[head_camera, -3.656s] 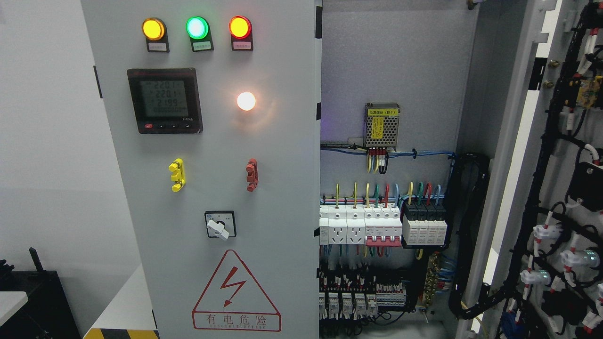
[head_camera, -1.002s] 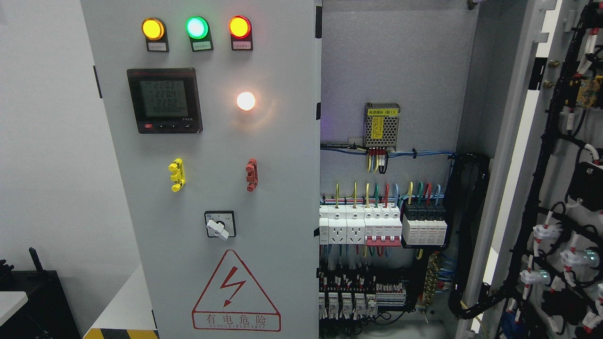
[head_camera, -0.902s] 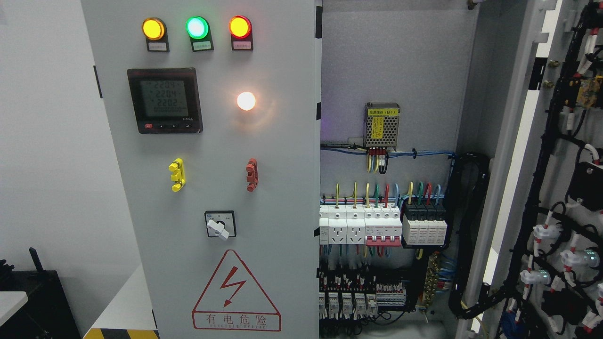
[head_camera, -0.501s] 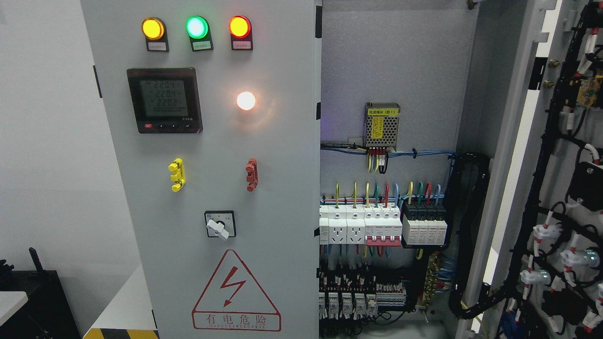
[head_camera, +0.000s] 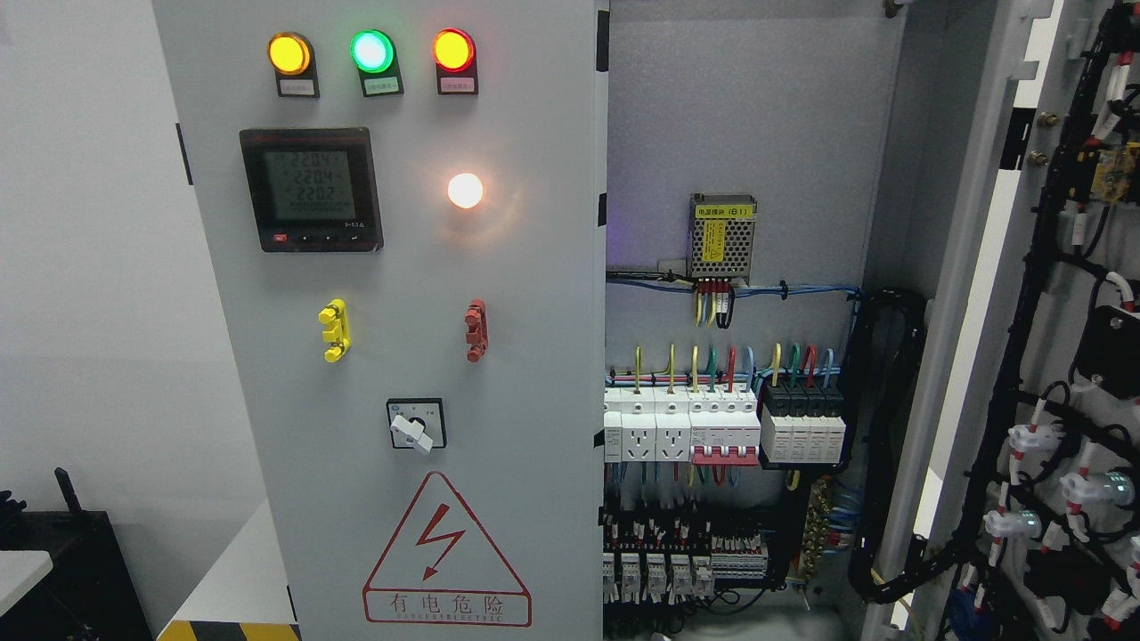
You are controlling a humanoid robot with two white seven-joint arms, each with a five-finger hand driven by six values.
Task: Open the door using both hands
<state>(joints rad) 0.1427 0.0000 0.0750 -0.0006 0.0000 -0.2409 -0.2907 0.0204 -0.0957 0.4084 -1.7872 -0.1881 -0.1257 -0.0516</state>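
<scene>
Head view: right door (head_camera: 1051, 356) swung open, left door (head_camera: 401, 356) closed; neither hand visible.

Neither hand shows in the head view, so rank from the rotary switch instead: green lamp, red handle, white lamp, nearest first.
1. red handle, just above and right of the rotary switch.
2. white lamp, higher up, mid-panel.
3. green lamp, in the top row of the left door.

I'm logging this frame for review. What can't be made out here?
Head view:
- Both robot hands: outside the frame.
- Right door: cut off by the right edge, seen at a slant.
- Labels under the indicator lamps: too small.
- Meter digits: blurred.
- Lower breakers: partly hidden by the left door.
</scene>
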